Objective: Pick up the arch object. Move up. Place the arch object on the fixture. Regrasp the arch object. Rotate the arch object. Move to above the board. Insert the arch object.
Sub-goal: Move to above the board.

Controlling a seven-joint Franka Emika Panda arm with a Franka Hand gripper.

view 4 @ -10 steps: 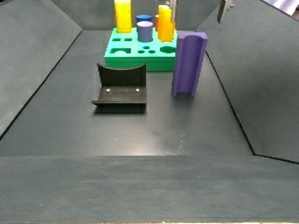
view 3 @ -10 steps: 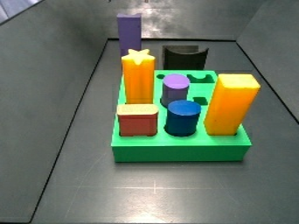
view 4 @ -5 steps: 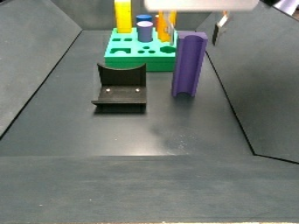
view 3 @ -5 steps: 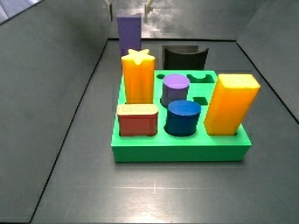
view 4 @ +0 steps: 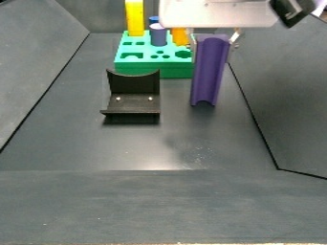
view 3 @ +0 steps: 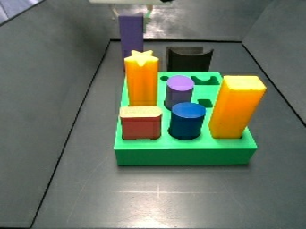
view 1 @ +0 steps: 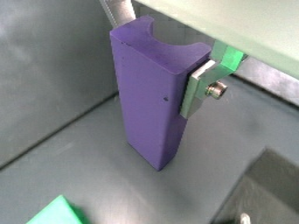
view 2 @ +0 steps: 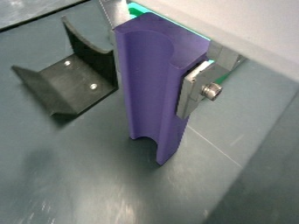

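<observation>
My claw [view 1: 158,54] is down over the top of the arch object [view 2: 156,92], which stands upright on the dark floor just beside the fixture [view 2: 65,76] and behind the board [view 4: 156,59]. One finger [view 2: 198,83] lies against the block's side; the other is barely visible, but I am clamped now. I judge the risk to be a high, shallow grip: the tall block could tilt or slip as I lift, or topple toward the fixture. My wrist points straight down.
</observation>
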